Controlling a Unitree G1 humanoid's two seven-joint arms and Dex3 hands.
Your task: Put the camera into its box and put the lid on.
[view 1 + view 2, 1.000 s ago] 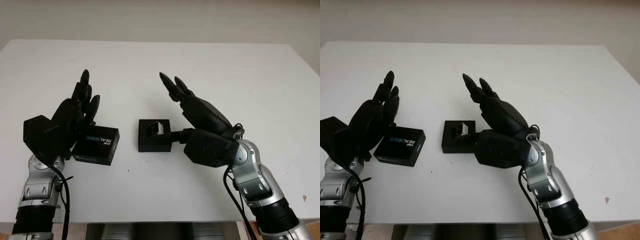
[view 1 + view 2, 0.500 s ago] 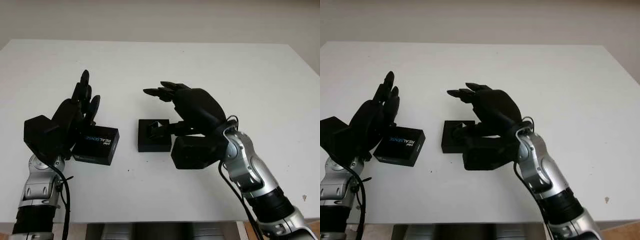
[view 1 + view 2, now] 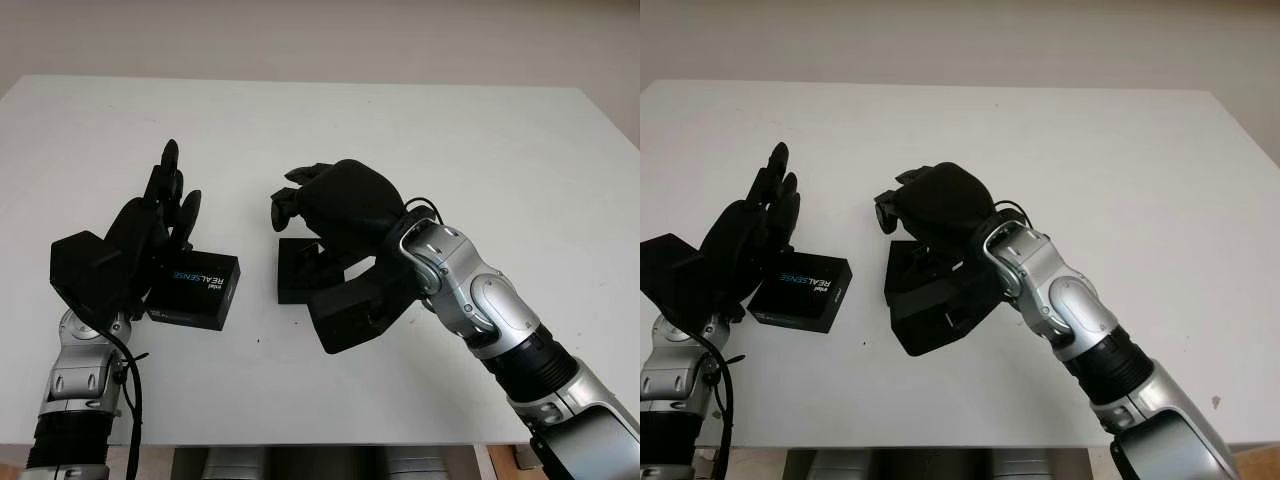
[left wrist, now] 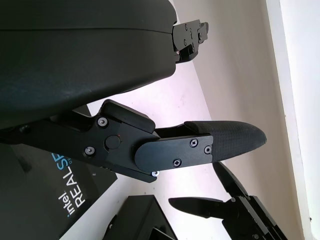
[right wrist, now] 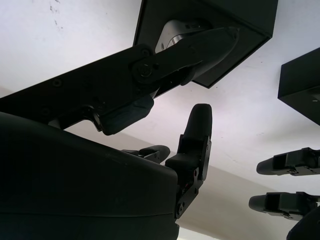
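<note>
Where the white desk (image 3: 480, 150) runs out before the robot, we note two black pieces lying near its middle: the open box (image 3: 296, 272) and, well to its left, the lid (image 3: 196, 290) printed REALSENSE. The silver camera (image 5: 175, 31) sits inside the box; we see it in the right wrist view, with one finger of the right hand reaching across the box's opening above it. We cannot tell whether that finger touches the camera.

The right hand (image 3: 335, 205) arches over the box from the right side, palm down, fingers curled at its far edge. We see nothing held in it.

The left hand (image 3: 150, 225) stands just beside the lid, at its left and far edge, fingers pointing away from the robot. It holds nothing and is open. In the left wrist view the lid's lettering (image 4: 75, 187) shows beneath the hand, apart from the fingers (image 4: 220, 142)
</note>
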